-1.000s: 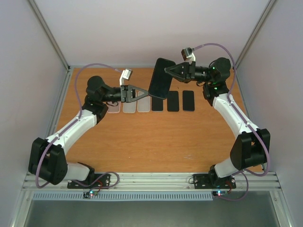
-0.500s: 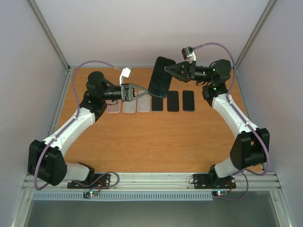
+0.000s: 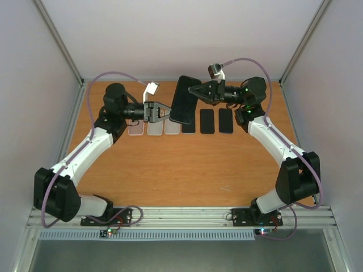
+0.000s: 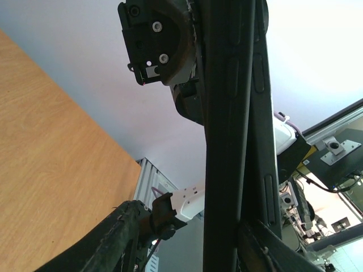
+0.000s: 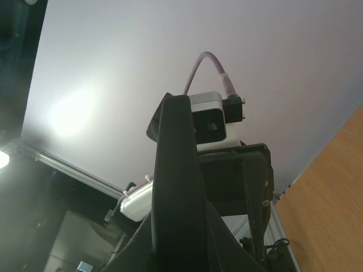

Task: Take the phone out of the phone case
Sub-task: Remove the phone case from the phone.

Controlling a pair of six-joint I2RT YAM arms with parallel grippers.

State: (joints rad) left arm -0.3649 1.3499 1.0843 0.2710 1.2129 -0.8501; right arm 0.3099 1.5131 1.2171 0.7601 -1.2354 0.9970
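**A:** Where does everything sit, front to back?

**B:** Bare wooden table (image 3: pixel 187 170) first. Then comes a row lying flat, with clear cases (image 3: pixel 154 130) on the left and dark phones (image 3: pixel 207 120) on the right. Above that row, in the air between the arms, is the phone (image 3: pixel 182 100) in its dark phone case (image 4: pixel 227 141), tilted up on edge.

**A:** Who has it?

**B:** The left gripper (image 3: pixel 166 111) straddles its nearer left edge, jaws partway apart. I cannot tell whether the pads actually bite. Beyond it, the right gripper (image 3: pixel 193 90) is squeezed nearly closed on the far right edge and carries the phone.

**A:** How will it handle?

**B:** I'd judge the phone stiff, smooth and fairly dense, probably glass-faced, so a drop onto the wood would matter. The case looks like a flexible shell with a gripping lip, so it should bend where the phone won't.

**A:** So where to take hold?

**B:** One gripper on the case's rim near a corner, to peel it back. The other on the edges of the phone body, not its face. The sides look slippery, so it needs a firm pinch.
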